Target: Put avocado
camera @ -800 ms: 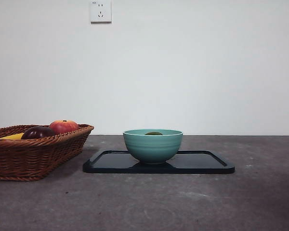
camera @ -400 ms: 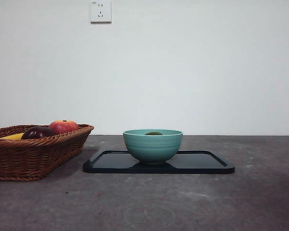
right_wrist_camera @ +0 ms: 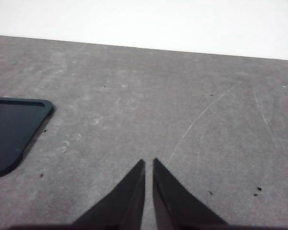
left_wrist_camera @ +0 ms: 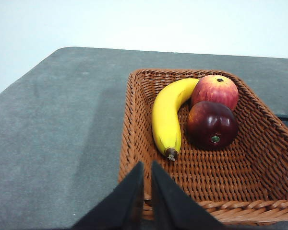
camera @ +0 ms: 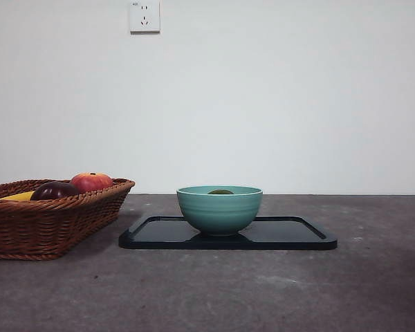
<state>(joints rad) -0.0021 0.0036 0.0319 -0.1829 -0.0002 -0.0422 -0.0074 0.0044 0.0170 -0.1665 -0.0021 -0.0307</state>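
The avocado (camera: 220,191) shows only as a dull olive-green top peeking over the rim of the teal bowl (camera: 219,209), which stands on the black tray (camera: 297,235). My left gripper (left_wrist_camera: 147,168) is shut and empty, held above the near rim of the wicker basket (left_wrist_camera: 134,124). Over bare table beside a tray corner (right_wrist_camera: 19,124), my right gripper (right_wrist_camera: 149,165) is shut with nothing in it. Neither arm appears in the front view.
The wicker basket (camera: 48,221) at the left holds a banana (left_wrist_camera: 168,115), a red-orange apple (left_wrist_camera: 215,90) and a dark purple fruit (left_wrist_camera: 212,124). A wall socket (camera: 144,16) sits high on the white wall.
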